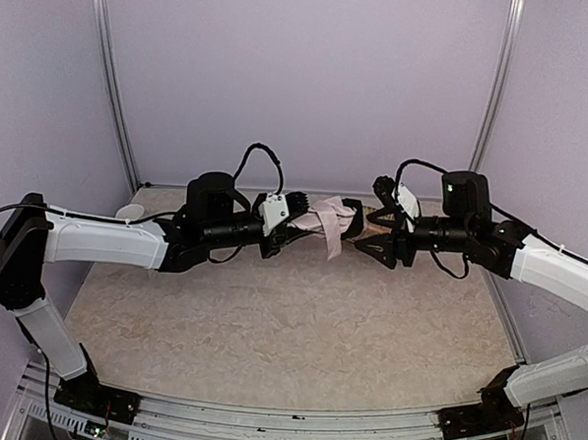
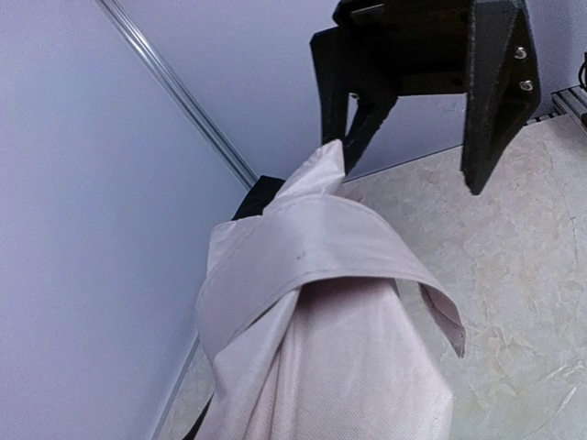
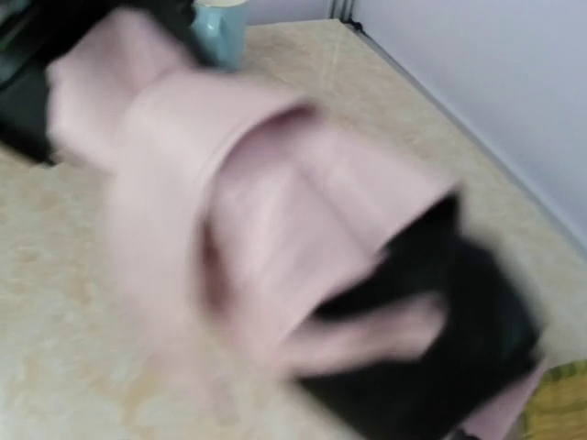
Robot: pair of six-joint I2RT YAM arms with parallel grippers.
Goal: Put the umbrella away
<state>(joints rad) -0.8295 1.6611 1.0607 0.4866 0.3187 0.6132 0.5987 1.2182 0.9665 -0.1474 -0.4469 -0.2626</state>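
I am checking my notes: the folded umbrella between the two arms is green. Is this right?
No. The umbrella is pale pink, not green; the left wrist view shows this clearly. The rest of your sentence is right.

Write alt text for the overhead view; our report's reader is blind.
The left gripper holds a folded pale pink fabric umbrella above a beige marbled table; the right gripper, jaws open, faces its other end.

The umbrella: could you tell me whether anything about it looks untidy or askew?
Yes. The umbrella, held off the table by the left gripper, is only loosely bundled: a canopy flap sticks out at one corner, and black lining shows at one end.
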